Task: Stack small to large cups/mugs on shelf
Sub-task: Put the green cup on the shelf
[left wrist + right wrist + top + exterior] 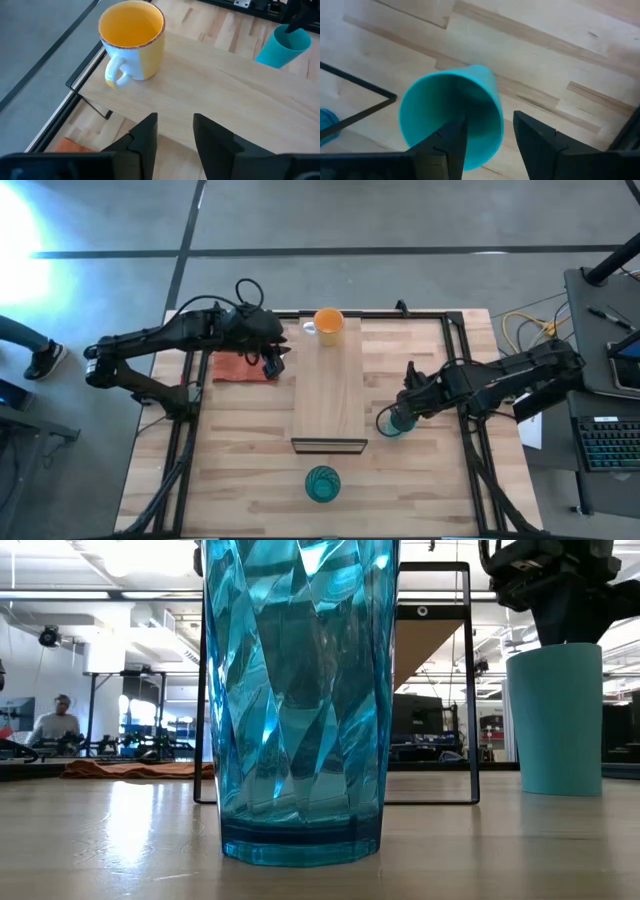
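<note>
While the right gripper's open fingers straddle the rim of the medium green cup (396, 421), one finger inside the cup and the other outside its wall, the cup stands upright on the wooden surface (420, 480) just beside the right edge of the shelf (328, 385), near that plank's dark front edge (329, 445). Seen level across the surface, the cup (555, 718) sits flat on its base with the gripper coming down into its mouth from above. Across the shelf, the left gripper (275, 360) hangs near the plank's left edge, by the orange-red cloth (243, 368), its fingers (145, 140) parted by a narrow gap and holding nothing. The small orange mug (327, 324), white-handled and orange inside, stands upright at the far end of the shelf, its handle turned toward the left arm's side; the left wrist camera shows it (131, 41) ahead of the fingers, with the green cup (283, 46) farther off. The translucent teal tumbler (322, 483) stands alone on the surface in front of the shelf's dark edge, apart from both arms, and fills much of the low camera's picture (300, 700). Beyond the surface, a person (58, 723) sits at a distant bench.
</note>
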Tool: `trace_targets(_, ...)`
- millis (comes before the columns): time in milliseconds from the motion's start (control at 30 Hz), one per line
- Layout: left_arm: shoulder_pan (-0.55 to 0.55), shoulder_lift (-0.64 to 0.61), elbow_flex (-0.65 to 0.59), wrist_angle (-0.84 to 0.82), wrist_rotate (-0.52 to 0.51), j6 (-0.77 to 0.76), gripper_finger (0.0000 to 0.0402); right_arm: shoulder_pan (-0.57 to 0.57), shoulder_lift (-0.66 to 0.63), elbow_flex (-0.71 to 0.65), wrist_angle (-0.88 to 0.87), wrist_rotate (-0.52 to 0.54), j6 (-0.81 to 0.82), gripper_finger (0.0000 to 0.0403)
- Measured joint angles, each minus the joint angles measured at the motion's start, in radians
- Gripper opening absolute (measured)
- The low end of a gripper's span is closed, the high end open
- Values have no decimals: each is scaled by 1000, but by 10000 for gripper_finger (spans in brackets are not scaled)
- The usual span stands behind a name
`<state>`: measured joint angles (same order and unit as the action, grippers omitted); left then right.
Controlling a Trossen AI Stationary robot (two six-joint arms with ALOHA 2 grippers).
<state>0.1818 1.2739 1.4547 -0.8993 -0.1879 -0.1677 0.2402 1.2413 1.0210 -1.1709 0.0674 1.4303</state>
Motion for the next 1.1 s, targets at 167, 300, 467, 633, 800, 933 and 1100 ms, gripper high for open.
trace_targets(167,0,0,-4,-1,0,0,112,0,20,-26,15,-17,0,150)
trace_targets(300,0,0,-5,-1,0,0,112,0,44,-52,15,-22,-2,136)
trace_targets(467,0,0,-5,-4,-3,0,112,0,65,-61,26,-40,-38,82)
trace_targets(633,0,0,-5,-38,-4,-3,112,0,67,-47,21,-40,-77,15)
trace_targets(800,0,-1,-8,-72,-4,-3,112,0,58,19,-21,-34,-103,10)
trace_targets(933,0,-17,-14,-77,-9,-4,111,-1,67,182,-146,9,-159,9)
trace_targets(1100,0,-50,-50,-73,-45,-14,111,-1,138,428,-419,60,-188,9)
